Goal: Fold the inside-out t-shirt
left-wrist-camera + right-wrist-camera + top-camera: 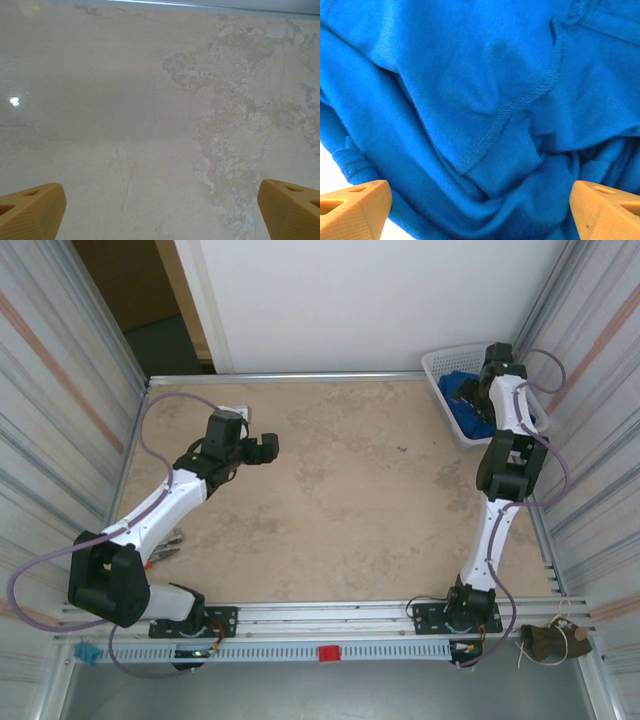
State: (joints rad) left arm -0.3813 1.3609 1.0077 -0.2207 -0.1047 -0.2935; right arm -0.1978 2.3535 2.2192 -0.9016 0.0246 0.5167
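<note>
While the inside-out t-shirt (470, 100) lies crumpled in the white basket (440, 362), your folding is not begun: right jaws hang apart just above the cloth, left jaws apart over the bench (350, 500). Lifting out, spreading and folding are all left.

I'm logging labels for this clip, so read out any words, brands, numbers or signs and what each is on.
None can be read.
The t-shirt shows plain blue cloth and seams, no tag or print.
The red block and the blue block on the front rail are too small to tell.
The basket and the table show no marks.
</note>
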